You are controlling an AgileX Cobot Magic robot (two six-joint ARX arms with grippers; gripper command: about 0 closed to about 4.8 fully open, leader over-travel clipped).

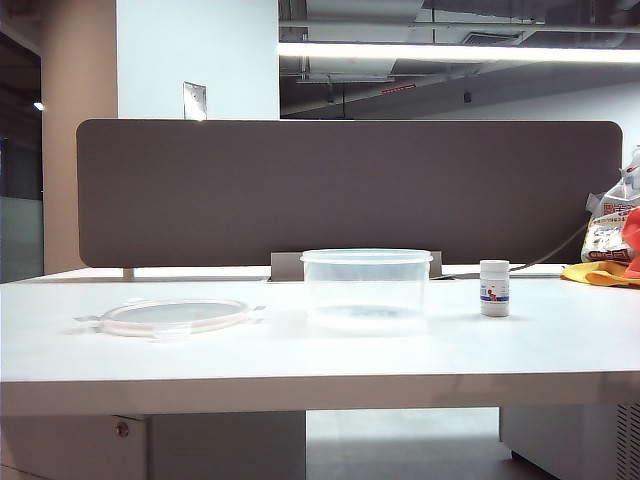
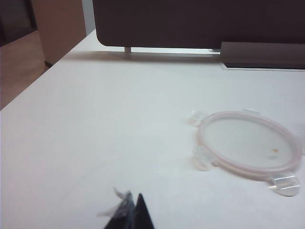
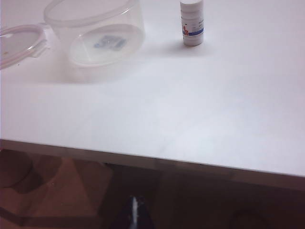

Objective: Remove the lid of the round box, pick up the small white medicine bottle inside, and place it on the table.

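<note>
The white table's (image 1: pixel 320 365) thick front edge lies nearest the exterior camera; neither arm appears in that view. The left gripper (image 2: pixel 129 214) shows only as dark fingertips pressed together, holding nothing, low over the table; ahead of it and off to one side, well apart, the lid (image 2: pixel 249 145) lies flat, a translucent disc with a pinkish rim and small clear tabs. The right gripper (image 3: pixel 135 214) is also closed and empty, pulled back beyond the table's front edge; far ahead of it stands the small white medicine bottle (image 3: pixel 192 23), upright on the bare table, with the round box (image 3: pixel 97 36) open and apparently empty well to one side of the bottle, and the lid left of the box.

In the exterior view the bottle (image 1: pixel 494 288) is a tiny white cylinder with a white cap and a blue and red label; it stands just beside the clear tub (image 1: pixel 366 288) without touching it, and the lid (image 1: pixel 172 317) rests on the tub's other side. The task looks finished.

Little risk remains; the bottle is narrow and light, so an arm sweeping across the table could tip it over or send it rolling; a nudge to the empty tub could knock it into the bottle.
</note>
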